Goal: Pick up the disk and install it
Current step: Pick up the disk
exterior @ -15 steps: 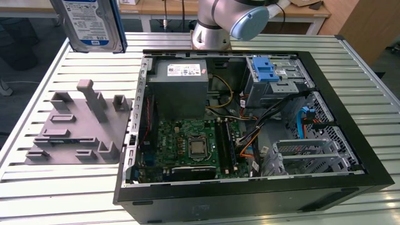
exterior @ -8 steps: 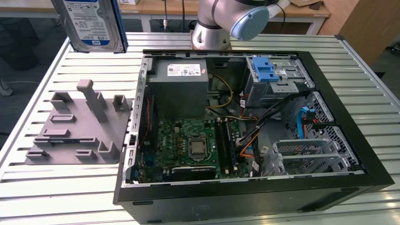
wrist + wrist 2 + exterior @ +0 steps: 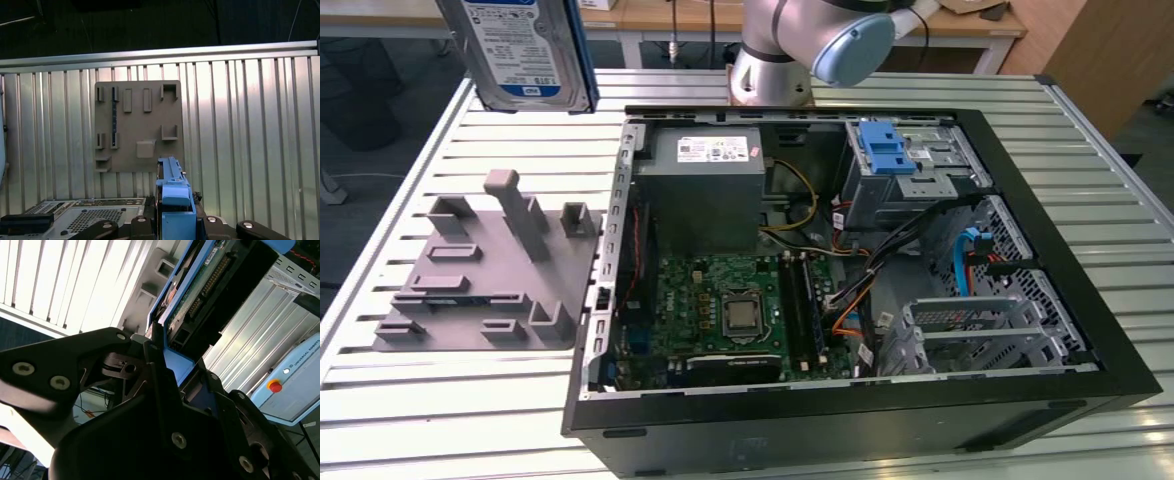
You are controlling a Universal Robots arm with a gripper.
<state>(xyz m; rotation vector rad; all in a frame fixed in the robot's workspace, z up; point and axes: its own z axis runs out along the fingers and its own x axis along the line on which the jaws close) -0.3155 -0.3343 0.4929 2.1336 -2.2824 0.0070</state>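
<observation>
1. Gripper state. In the second wrist view the gripper is closed on the disk. Its black fingers bear on both sides of the blue carrier frame at one end of the drive. The circuit-board face of the drive is turned toward this camera.
2. Disk position. In the exterior view the disk hangs in the air at the upper left of the frame. It is upright, with the label face (white and blue) toward the camera and its top cut off by the frame edge. It is well apart from the computer case.
3. Fixture plate. A grey fixture plate lies flat on the slatted metal table at the left centre of the frame, just beside the case wall.
4. Computer case. The case lies open on its side across the centre and right of the frame. Inside it:
   - the grey power supply sits at upper centre;
   - the motherboard sits below the power supply;
   - a blue latch sits at upper right.
5. First wrist view. The disk is seen edge-on with black gripper parts on either side. The fixture plate and the table slats lie beyond it.
6. Arm. The arm rises at the top centre of the exterior view, behind the case.
</observation>
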